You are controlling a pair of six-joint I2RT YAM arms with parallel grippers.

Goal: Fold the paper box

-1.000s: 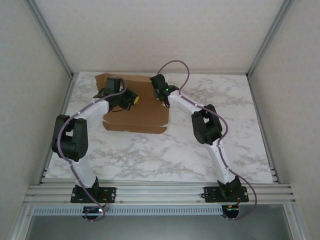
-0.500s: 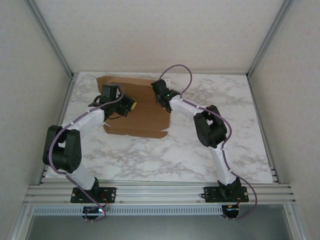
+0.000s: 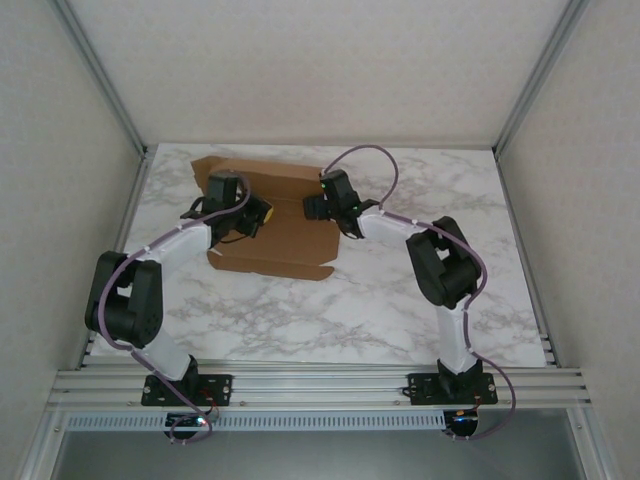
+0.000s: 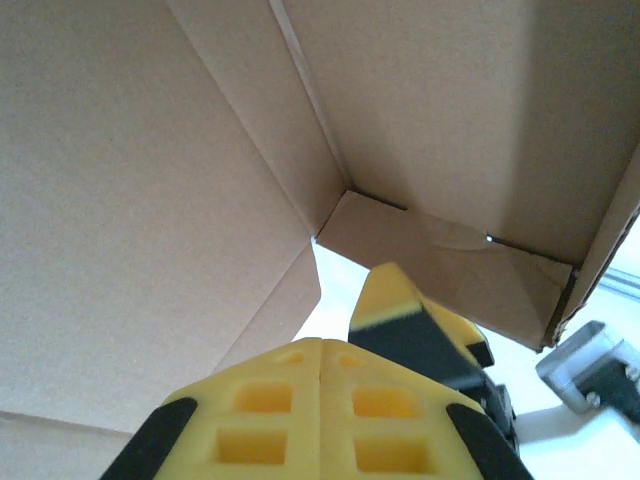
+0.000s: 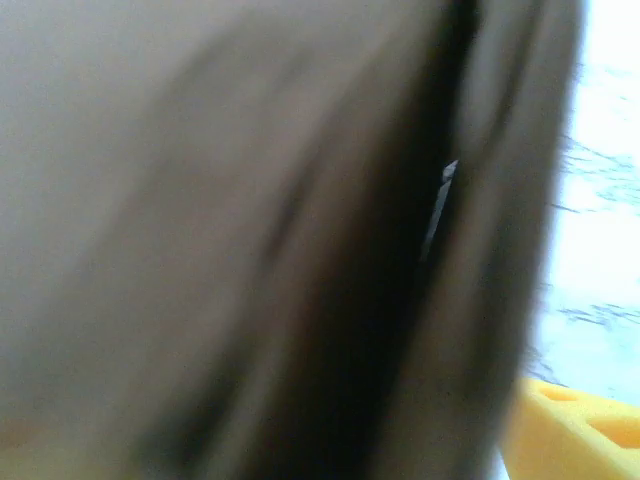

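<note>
- The left arm (image 3: 165, 250) reaches from its base up the left side of the counter (image 3: 400, 300), elbow folded back near the left edge. Its left gripper (image 3: 255, 213) is over the left half of the paper box (image 3: 285, 240).
- In the left wrist view the two yellow fingers (image 4: 250, 410) meet along a seam, so the jaws are together. They point into an inside corner where raised cardboard walls meet.
- The right arm (image 3: 440, 265) bends out to the right, its forearm angling back left. The right gripper (image 3: 312, 207) is at the box's right side. The right wrist view is blurred cardboard very close up, with a yellow finger (image 5: 575, 430) at the lower corner. Those jaws are wide open.
- The box sits at the far left of the counter, its far-left corner near the frame post (image 3: 100, 85). Its near edge lies flat, and a broad stretch of marble runs between it and the arm bases and out to the right.
- Against half a second ago, the right elbow has swung further right and its gripper has moved a little nearer and to the right. The box's far panel looks more raised. The left arm has hardly moved.
</note>
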